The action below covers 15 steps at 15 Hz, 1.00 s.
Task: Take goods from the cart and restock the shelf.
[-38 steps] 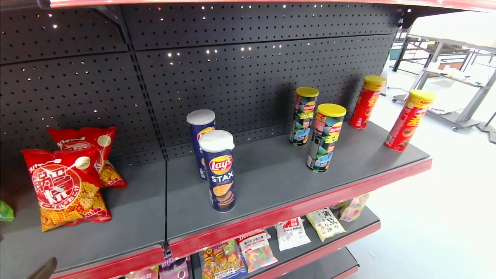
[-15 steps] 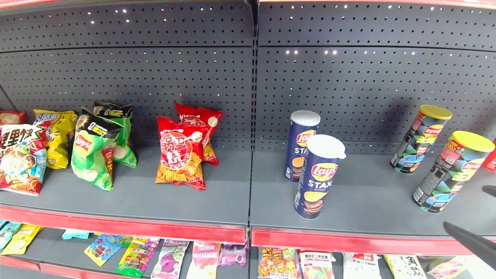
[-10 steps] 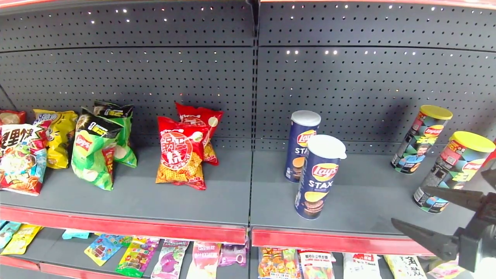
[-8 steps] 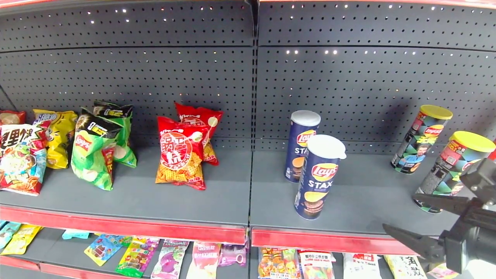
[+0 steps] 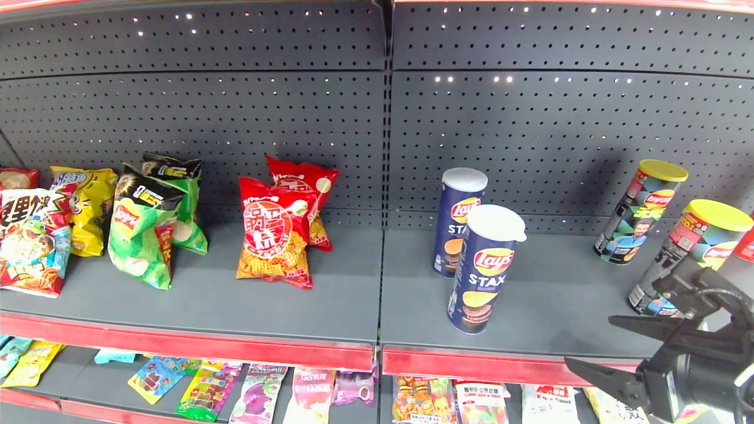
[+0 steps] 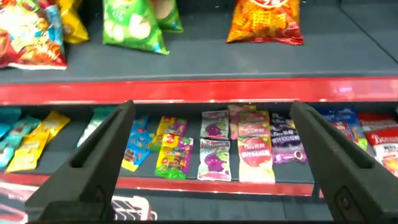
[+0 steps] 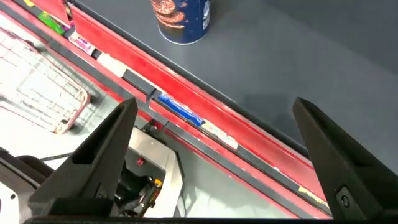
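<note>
The grey shelf [image 5: 330, 300] has a red front lip. Two blue chip cans stand on it, the front can [image 5: 484, 268] near the lip and the second can [image 5: 458, 221] behind it. My right gripper [image 5: 607, 350] hovers open and empty at the shelf's front edge, to the right of the front blue can and below a yellow-lidded can [image 5: 686, 259]. In the right wrist view the right gripper [image 7: 214, 102] spans the red lip [image 7: 205, 99], with the blue can's base [image 7: 183, 18] beyond. My left gripper [image 6: 211, 107] is open and empty, low in front of the lower shelf.
Red snack bags [image 5: 274, 232], green bags [image 5: 150, 221] and other bags [image 5: 29, 235] fill the shelf's left half. Another yellow-lidded can [image 5: 639, 212] stands at the back right. Small candy packs [image 6: 214, 146] lie on the lower shelf. A wire cart basket [image 7: 43, 81] sits below.
The head camera has swung left along the shelf since the earliest frame. My right gripper has come into view from the lower right and edged leftward, staying open.
</note>
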### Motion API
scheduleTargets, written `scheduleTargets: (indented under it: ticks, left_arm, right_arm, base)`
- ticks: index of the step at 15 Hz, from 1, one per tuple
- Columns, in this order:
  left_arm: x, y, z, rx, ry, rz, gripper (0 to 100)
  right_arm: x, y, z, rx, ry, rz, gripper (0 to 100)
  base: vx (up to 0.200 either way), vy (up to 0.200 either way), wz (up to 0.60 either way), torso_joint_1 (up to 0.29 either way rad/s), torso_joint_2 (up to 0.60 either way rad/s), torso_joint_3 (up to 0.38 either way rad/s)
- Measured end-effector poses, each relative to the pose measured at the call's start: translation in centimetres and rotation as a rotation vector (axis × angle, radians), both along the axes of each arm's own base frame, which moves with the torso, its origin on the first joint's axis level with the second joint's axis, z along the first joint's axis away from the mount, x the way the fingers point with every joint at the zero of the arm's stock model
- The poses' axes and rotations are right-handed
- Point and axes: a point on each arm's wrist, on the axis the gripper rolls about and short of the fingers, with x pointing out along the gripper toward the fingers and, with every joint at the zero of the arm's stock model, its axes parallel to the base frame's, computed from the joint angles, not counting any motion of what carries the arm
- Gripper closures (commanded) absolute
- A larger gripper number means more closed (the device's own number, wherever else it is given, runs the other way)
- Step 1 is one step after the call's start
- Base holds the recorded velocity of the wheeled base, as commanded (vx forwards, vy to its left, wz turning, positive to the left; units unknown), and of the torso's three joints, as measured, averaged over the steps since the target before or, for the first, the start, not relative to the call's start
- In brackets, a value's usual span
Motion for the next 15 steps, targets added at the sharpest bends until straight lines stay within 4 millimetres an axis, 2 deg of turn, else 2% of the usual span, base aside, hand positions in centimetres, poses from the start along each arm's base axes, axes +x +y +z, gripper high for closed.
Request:
scheduleTargets:
  ticks: [7, 15]
  left_arm:
    - [-0.7, -0.1, 0.0, -0.018, -0.094, 0.070, 0]
    - [-0.7, -0.1, -0.1, -0.015, -0.102, 0.069, 0]
  right_arm:
    - [3.0, 0.9, -1.4, -0.003, 0.008, 0.001, 0]
    - [4.4, 1.7, -3.2, -0.023, 0.073, 0.017, 0]
  base:
    - [0.000, 0.000, 0.00, 0.000, 0.00, 0.000]
    - [0.000, 0.000, 0.00, 0.000, 0.00, 0.000]
